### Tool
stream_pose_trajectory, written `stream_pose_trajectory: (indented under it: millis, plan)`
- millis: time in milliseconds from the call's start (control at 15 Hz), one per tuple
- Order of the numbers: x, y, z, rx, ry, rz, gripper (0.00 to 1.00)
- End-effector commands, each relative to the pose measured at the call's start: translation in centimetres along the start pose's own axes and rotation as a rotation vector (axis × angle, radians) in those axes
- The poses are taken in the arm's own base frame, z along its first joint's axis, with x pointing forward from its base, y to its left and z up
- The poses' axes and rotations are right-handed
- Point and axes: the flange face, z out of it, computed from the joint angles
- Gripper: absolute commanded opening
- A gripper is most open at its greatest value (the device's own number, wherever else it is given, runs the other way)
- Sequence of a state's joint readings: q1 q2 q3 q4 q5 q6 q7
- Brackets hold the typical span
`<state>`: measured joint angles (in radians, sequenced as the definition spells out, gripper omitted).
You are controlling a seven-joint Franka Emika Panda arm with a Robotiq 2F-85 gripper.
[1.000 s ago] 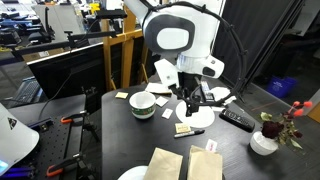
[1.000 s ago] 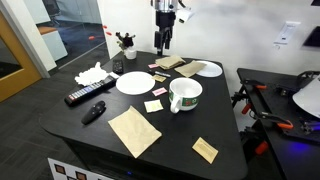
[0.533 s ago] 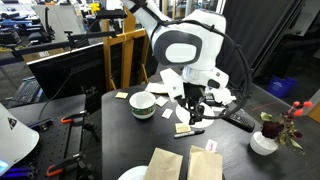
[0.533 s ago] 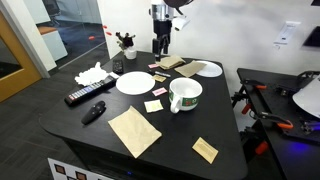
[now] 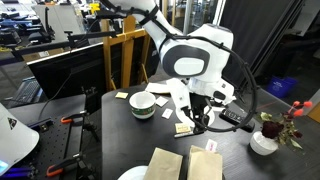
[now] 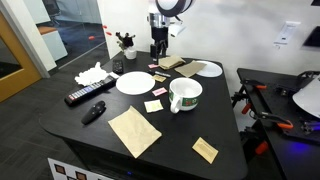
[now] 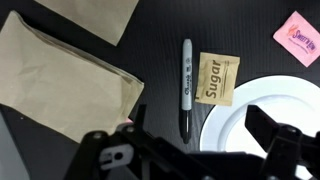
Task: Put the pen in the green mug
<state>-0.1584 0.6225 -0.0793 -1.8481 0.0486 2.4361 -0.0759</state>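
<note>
The pen (image 7: 186, 85) is a slim black marker lying flat on the black table, between a brown sugar packet (image 7: 218, 78) and folded brown napkins (image 7: 60, 70). My gripper (image 7: 195, 160) is open and empty, hanging just above the pen's near end with one finger on each side. In the second exterior view the gripper (image 5: 197, 118) (image 6: 158, 48) is low over the table's far part. The green mug (image 5: 143, 104) (image 6: 185, 95) is squat, white and green outside and white inside. It stands upright, apart from the gripper.
A white plate (image 7: 262, 118) lies right beside the pen. Another white plate (image 6: 208, 69), a flower vase (image 6: 122, 45), black remotes (image 6: 85, 95), a stubby dark object (image 6: 92, 112), brown napkins (image 6: 134, 130) and small packets (image 6: 204, 150) lie on the table.
The arm has come down toward the table and the gripper now hangs lower, close over the pen. The pen and the mug have not moved.
</note>
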Motion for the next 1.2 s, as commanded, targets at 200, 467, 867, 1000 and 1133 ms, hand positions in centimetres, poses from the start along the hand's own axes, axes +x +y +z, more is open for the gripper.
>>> stream_pose_trajectory:
  millis: [200,467,867,1000,1133]
  plan:
    - [1.7,1.2,2.2,-0.004,-0.01,0.032,1.0]
    - [2.0,1.8,3.4,-0.008,-0.014,0.043,1.0]
    - [2.3,2.0,4.8,-0.013,-0.014,0.049,1.0]
    - [2.3,2.0,5.2,-0.015,-0.016,0.051,1.0]
    - [2.4,2.1,5.4,-0.016,-0.019,0.054,0.84]
